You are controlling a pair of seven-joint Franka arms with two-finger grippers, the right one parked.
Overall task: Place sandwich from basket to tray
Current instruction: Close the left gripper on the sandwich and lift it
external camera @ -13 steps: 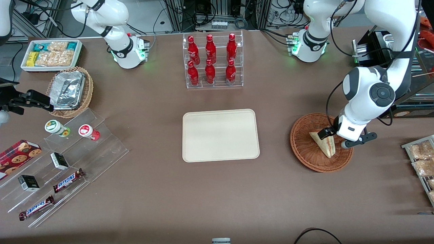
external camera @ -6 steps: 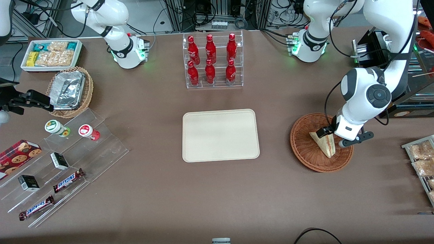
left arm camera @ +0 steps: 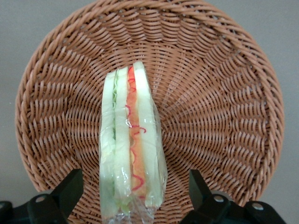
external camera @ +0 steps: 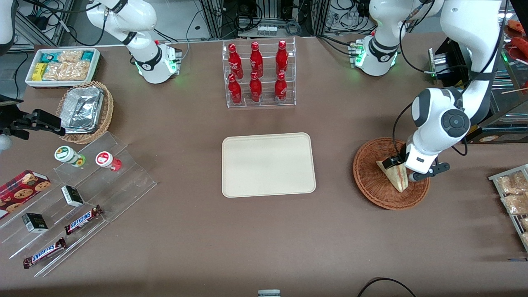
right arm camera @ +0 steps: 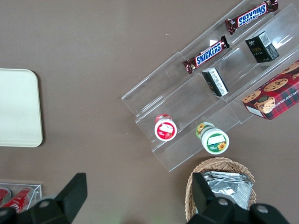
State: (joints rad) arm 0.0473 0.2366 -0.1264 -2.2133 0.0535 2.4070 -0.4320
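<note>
The sandwich [external camera: 395,178] is a plastic-wrapped wedge standing on edge in the reddish-brown wicker basket [external camera: 365,175], toward the working arm's end of the table. In the left wrist view the sandwich [left arm camera: 131,140] shows white bread with red, orange and green layers, inside the basket [left arm camera: 224,116]. My gripper [external camera: 401,170] hangs low over it, open. Its fingers [left arm camera: 70,186] stand on either side of the wedge with gaps, so the gripper [left arm camera: 133,182] is not touching it. The cream tray [external camera: 268,165] lies bare at mid-table, also visible as the tray [right arm camera: 18,107] in the right wrist view.
A clear rack of red bottles [external camera: 259,74] stands farther from the camera than the tray. Snack packets [external camera: 511,194] lie at the working arm's table edge. Toward the parked arm's end are a stepped acrylic stand [external camera: 82,194], a tan basket of foil trays [external camera: 84,111] and a white bin [external camera: 62,66].
The working arm's wrist has shifted a little toward the tray and settled lower, bringing the open fingers around the sandwich. The sandwich and basket have not moved.
</note>
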